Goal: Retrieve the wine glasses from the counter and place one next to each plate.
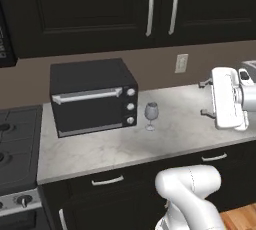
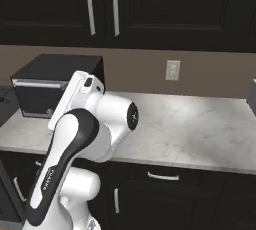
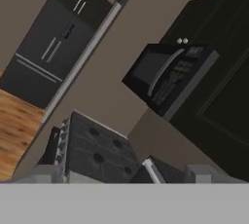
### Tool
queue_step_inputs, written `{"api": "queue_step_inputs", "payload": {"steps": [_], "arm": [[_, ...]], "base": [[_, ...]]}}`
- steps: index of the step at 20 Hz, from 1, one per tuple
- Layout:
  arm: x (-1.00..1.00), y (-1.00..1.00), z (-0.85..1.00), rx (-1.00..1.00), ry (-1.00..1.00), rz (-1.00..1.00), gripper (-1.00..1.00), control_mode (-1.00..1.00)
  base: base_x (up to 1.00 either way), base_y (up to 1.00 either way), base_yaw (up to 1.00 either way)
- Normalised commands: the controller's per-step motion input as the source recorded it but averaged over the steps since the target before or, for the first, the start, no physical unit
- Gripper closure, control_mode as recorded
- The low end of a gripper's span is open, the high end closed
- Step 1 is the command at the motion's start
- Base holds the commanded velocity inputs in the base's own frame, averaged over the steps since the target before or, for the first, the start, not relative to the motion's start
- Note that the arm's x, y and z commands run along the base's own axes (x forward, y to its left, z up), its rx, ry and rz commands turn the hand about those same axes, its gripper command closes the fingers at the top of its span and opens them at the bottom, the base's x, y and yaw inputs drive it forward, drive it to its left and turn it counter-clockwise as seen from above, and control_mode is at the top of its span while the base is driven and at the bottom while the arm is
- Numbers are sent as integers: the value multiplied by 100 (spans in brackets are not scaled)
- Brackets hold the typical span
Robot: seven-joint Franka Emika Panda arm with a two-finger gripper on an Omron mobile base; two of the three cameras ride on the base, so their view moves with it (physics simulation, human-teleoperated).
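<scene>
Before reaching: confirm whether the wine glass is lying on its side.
No, the wine glass stands upright on the counter, beside the toaster oven.

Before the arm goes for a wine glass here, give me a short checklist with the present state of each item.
1. A wine glass is in view: ok, one stands upright on the counter.
2. Second glass located: cannot tell from these pictures.
3. Room around the glass: ok, it stands just right of the toaster oven, apart from it, with bare counter to its right.
4. Gripper open and empty: ok, nothing sits between the fingertips.
5. Hand aimed at the glass: not ok, the hand view looks at the stove and microwave.
6. Plates located: cannot tell.
</scene>
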Motion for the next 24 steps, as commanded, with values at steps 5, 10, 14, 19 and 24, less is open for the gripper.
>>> {"api": "queue_step_inputs", "payload": {"steps": [5,10,14,19,24], "arm": [[0,0,0,0,0,0,-100,100],[0,0,0,0,0,0,-100,100],[0,0,0,0,0,0,-100,100],[0,0,0,0,0,0,-100,100],[0,0,0,0,0,0,-100,100]], "base": [[23,45,-5],[44,0,-2],[33,-36,0],[14,-35,4],[-3,-18,15]]}}
